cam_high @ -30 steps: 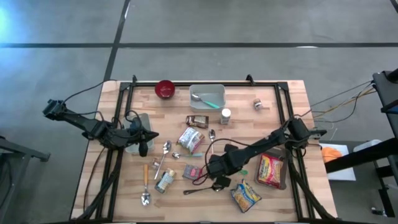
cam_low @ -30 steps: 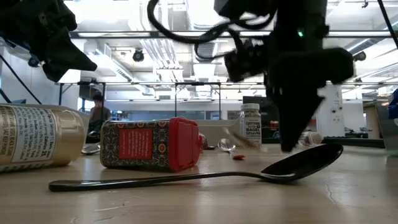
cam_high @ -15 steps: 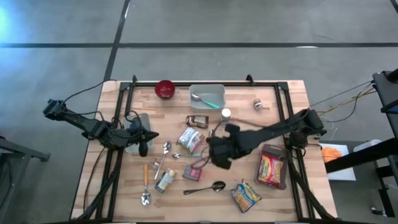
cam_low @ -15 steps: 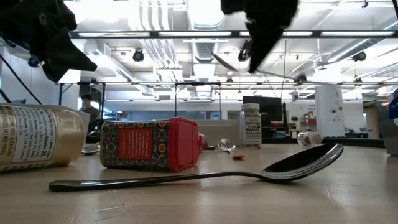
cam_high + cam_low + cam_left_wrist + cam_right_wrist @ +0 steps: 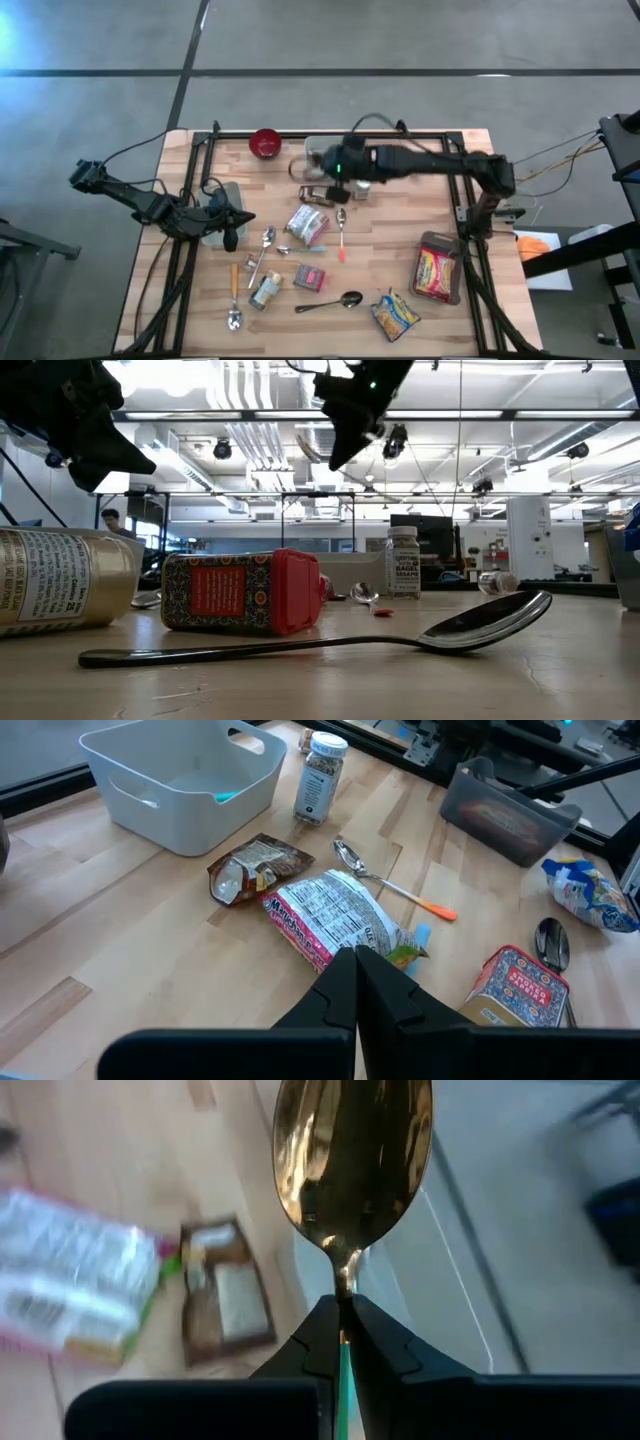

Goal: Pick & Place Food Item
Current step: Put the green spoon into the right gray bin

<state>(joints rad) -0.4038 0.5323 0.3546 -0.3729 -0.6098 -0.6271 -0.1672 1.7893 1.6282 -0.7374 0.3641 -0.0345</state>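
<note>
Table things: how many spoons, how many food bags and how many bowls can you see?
Spoons: 6 (silver spoon, brown-handled spoon, black spoon, orange-tipped spoon, teal-handled spoon, green-handled spoon in the right gripper)
Food bags: 4 (brown bag, noodle bag, yellow bag, red bag in the grey tray)
Bowls: 1 (red bowl)
Total: 11
A teal bit in the white bin is unclear.

Noodle packet (image 5: 335,920) beside white bin (image 5: 180,780)
</note>
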